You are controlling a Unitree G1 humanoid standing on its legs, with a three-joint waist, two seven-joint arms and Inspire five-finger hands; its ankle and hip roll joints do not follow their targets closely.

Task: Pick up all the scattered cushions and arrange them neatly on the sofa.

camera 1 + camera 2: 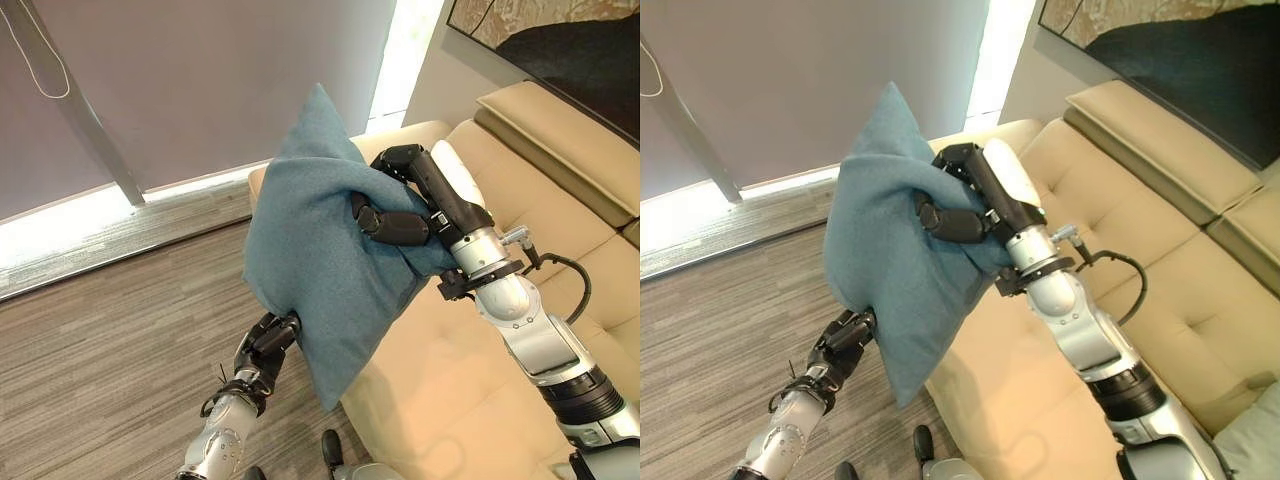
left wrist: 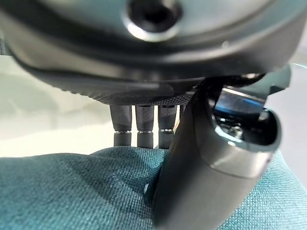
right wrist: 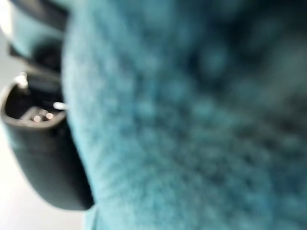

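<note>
A soft teal fabric cushion (image 1: 320, 270), square and plump, is held in the air just off the front corner of the cream tufted leather sofa (image 1: 520, 190), above the edge where the grey wood-plank floor (image 1: 110, 330) meets the sofa's base. Both hands carry it. The right hand (image 1: 405, 215) clasps the cushion's sofa-side edge, its thumb and fingers curled into the fabric so that the cloth bunches between them. The left hand (image 1: 268, 342) grips the cushion's lower edge on the side away from the sofa; in the left wrist view its fingers (image 2: 139, 127) lie along the teal cloth with the thumb pressed in on the near face, pinching the fabric.

The cushion hangs on a diagonal: one corner points up, away from the sofa seat, and the opposite corner droops towards the floor by the sofa's front. Its long axis thus runs roughly upright, tilted, not flat as it would need to lie on the seat.

The sofa seat and backrest lie to the right-hand side of the cushion, so the right hand is the nearer one to the landing place. Judging from this, the coming move would swing the cushion across towards the backrest, with the right hand leading and the left hand following.
</note>
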